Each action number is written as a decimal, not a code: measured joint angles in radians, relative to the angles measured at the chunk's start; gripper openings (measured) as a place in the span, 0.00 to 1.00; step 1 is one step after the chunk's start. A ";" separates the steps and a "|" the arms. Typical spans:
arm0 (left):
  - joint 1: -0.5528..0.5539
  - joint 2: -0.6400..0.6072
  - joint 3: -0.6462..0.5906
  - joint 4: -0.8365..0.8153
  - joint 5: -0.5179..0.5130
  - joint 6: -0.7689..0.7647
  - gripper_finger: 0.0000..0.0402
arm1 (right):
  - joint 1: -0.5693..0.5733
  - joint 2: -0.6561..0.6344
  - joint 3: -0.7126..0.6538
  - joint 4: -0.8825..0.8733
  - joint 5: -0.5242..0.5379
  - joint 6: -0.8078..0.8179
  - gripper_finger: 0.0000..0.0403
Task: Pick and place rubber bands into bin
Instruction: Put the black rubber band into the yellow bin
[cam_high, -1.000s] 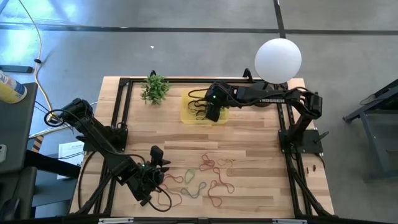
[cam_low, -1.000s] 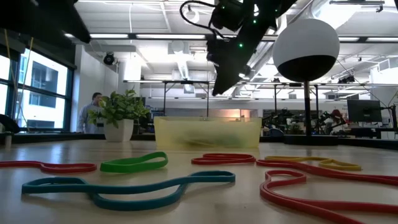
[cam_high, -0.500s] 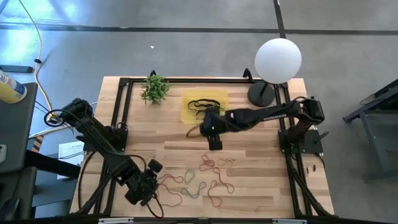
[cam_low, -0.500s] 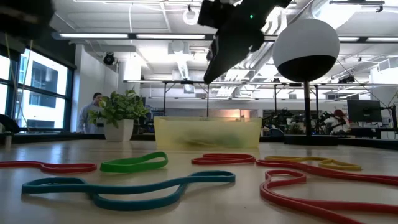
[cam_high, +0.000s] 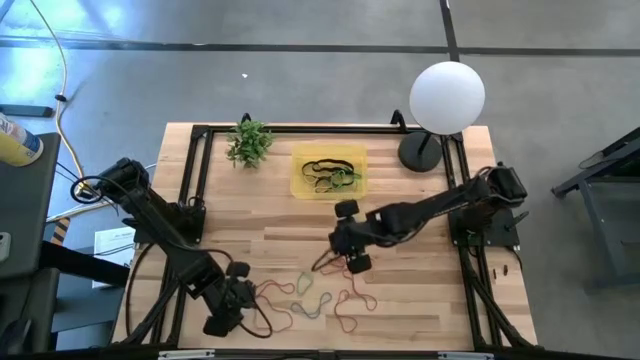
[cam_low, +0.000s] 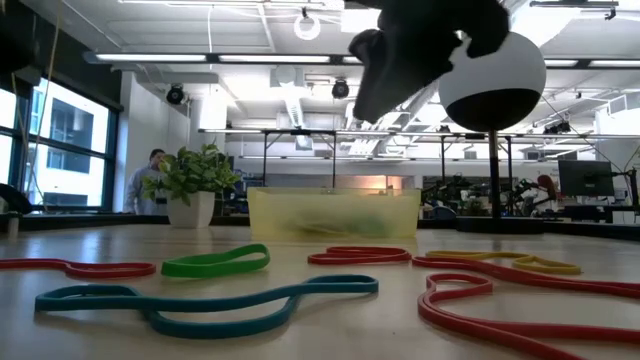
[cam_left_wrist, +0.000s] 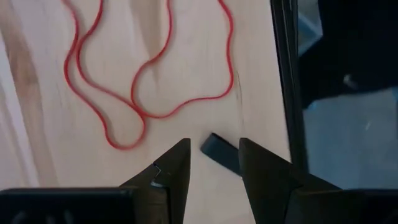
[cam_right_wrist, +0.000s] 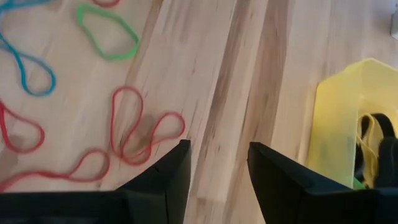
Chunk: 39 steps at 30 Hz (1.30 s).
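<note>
While several rubber bands already lie in the bin (cam_high: 328, 172) (black, yellow and green loops show inside in the high view), a loose scatter of rubber bands (cam_high: 325, 290) is left on the table (cam_high: 420, 290) between the 2 arms, so the task looks partly done, with many bands still to go. Exact counts can't be read.

Right gripper (cam_high: 350, 258) is over the bare wood between the bin and the scatter, at the near edge of the bands. Its wrist view shows the 2 fingers (cam_right_wrist: 163, 180) apart with nothing between them: released, holding no band. Red band (cam_right_wrist: 140, 134) sits just ahead of it, green band (cam_right_wrist: 107, 31) and blue band (cam_right_wrist: 28, 65) farther off; the bin's yellow wall shows off to the side.

Left gripper (cam_high: 224, 312) is low at the table's front left corner area, beside a thin red band (cam_left_wrist: 146, 68). Its fingers (cam_left_wrist: 171, 171) stand parted with a gap, nothing pinched; a small dark object (cam_left_wrist: 219, 152) lies on the wood just past the tips, can't tell what it is.

Low view: green, teal and red bands flat on the table in front, bin behind them, plant (cam_low: 192, 180) to its side, lamp (cam_low: 492, 80) behind.

Judgement: next is likely a right-arm pick from the scatter; thin flat bands may slip the pinch.
</note>
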 joint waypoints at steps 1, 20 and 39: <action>-0.010 0.003 0.000 0.001 -0.007 -0.050 0.31 | 0.014 0.000 0.000 -0.013 0.016 0.003 0.37; -0.116 0.210 0.022 0.114 -0.004 -0.535 0.31 | 0.196 0.000 0.000 -0.157 0.231 0.088 0.36; -0.117 0.219 0.023 0.057 0.007 -0.515 0.31 | 0.231 0.000 0.000 -0.139 0.267 0.109 0.37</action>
